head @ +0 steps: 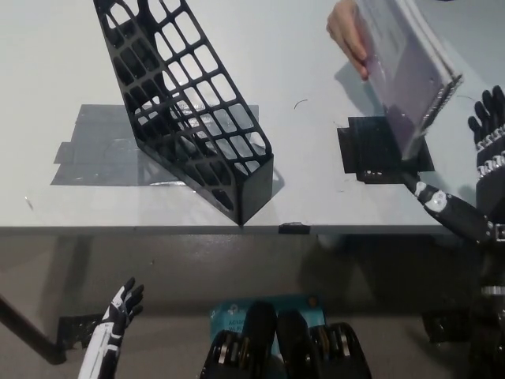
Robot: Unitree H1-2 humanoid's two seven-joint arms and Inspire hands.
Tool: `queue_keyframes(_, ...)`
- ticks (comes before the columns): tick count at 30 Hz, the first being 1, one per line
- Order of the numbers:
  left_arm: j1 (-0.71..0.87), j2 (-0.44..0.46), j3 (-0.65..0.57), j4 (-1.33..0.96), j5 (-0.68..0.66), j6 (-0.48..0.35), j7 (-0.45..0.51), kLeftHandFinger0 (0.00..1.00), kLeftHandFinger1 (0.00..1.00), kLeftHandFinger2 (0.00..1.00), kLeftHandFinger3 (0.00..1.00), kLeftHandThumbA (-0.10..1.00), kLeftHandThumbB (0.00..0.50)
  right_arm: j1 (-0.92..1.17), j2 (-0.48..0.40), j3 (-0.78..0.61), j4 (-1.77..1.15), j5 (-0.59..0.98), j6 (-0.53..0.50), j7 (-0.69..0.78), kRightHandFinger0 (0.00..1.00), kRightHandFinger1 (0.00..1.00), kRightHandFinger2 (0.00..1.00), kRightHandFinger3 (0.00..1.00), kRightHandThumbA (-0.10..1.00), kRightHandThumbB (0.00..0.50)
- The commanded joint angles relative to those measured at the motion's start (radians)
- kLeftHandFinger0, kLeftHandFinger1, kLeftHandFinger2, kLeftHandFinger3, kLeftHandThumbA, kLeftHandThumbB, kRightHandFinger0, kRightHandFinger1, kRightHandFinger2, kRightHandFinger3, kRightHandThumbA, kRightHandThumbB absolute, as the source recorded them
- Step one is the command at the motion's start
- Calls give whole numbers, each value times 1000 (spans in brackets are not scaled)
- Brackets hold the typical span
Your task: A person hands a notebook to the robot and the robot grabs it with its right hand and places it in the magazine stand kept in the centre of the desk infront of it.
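Right hand point(488, 130): black, raised at the right edge of the desk, fingers spread and holding nothing; just beside the lower corner of the notebook, not touching it.

Left hand point(120, 306): white, resting low below the desk edge at lower left, fingers apart, empty.

Notebook point(406, 67): pale purple cover, spiral binding along the lower right edge; held tilted in the air above the desk's right side by a person's hand point(347, 35) gripping its upper left edge. Below it, a black square mat point(371, 154) on the desk.

Magazine stand point(189, 110): black lattice plastic, leaning, at desk centre, well apart from the notebook; standing on grey tape patches point(91, 150).

Desk point(292, 47): light grey.

Handling judgement: the notebook looks light and fairly stiff, with a possibly smooth cover. Best hold is likely the free lower edge near the spiral, pinched across both covers, away from the person's fingers.
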Motion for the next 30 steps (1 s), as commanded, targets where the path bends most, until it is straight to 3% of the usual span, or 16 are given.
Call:
queue_keyframes(1, 7, 14, -10, -18, 14, -38, 3, 1000, 1000, 1000, 1000, 1000, 500, -59, 4, -1, 35, 7, 26, -11, 1000, 1000, 1000, 1000, 1000, 284)
queue_keyframes(4, 2, 18, -11, -28, 23, -38, 8, 1000, 1000, 1000, 1000, 1000, 500, -110, 8, 7, 99, -12, 21, -18, 1000, 1000, 1000, 1000, 1000, 261)
queue_keyframes(11, 6, 22, -23, -37, 31, -38, 7, 1000, 1000, 1000, 1000, 1000, 500, -217, 11, 28, 218, -37, 28, -24, 1000, 1000, 1000, 1000, 1000, 281)
queue_keyframes(13, 2, 26, -31, -39, 53, -38, 20, 1000, 1000, 1000, 1000, 1000, 500, -284, 3, 36, 286, -71, 22, -39, 1000, 1000, 1000, 1000, 1000, 263)
queue_keyframes(21, 4, 36, -42, -46, 67, -38, 37, 1000, 1000, 1000, 1000, 1000, 500, -384, -15, 28, 396, -84, 0, -54, 1000, 1000, 1000, 1000, 1000, 328)
queue_keyframes(24, 6, 38, -43, -51, 69, -38, 43, 1000, 1000, 1000, 1000, 1000, 500, -416, -23, 27, 429, -82, 0, -50, 1000, 1000, 1000, 1000, 1000, 298)
queue_keyframes(30, 3, 39, -50, -51, 66, -38, 42, 1000, 1000, 1000, 1000, 1000, 500, -439, -37, 25, 459, -76, -2, -47, 1000, 1000, 1000, 1000, 1000, 288)
